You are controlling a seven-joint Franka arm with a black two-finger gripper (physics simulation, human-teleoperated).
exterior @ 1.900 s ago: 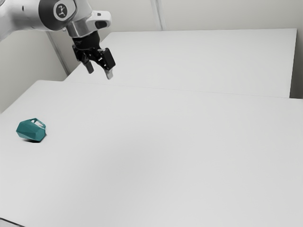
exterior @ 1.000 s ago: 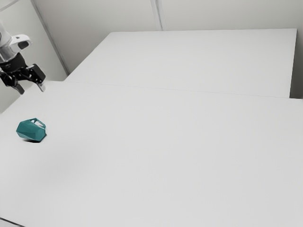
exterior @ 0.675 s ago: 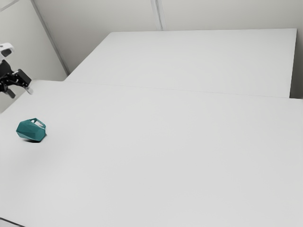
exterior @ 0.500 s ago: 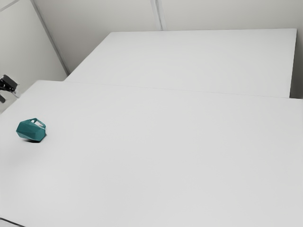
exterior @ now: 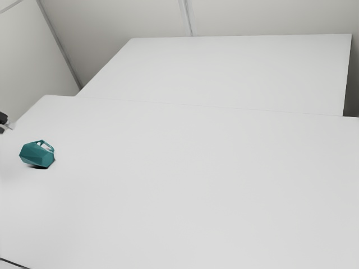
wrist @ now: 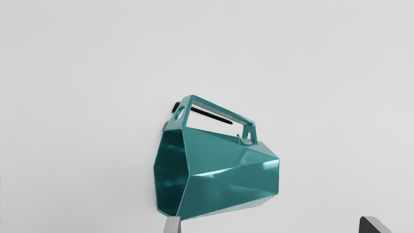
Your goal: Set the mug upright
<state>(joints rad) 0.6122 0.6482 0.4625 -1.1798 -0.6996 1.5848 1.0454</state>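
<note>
In the exterior view, my gripper point(exterior: 4, 120) is now much lower than it was at first and has travelled across to that view's left edge. Even since the last earlier picture, it has come farther down and left, ending closer to the mug point(exterior: 37, 156).

Pale grey walls point(exterior: 112, 22) behind a broad white table point(exterior: 196, 185)

Both views' edges cut off the gripper point(exterior: 3, 119); the mug point(wrist: 226, 174) hides its side facing away from the hand.
</note>
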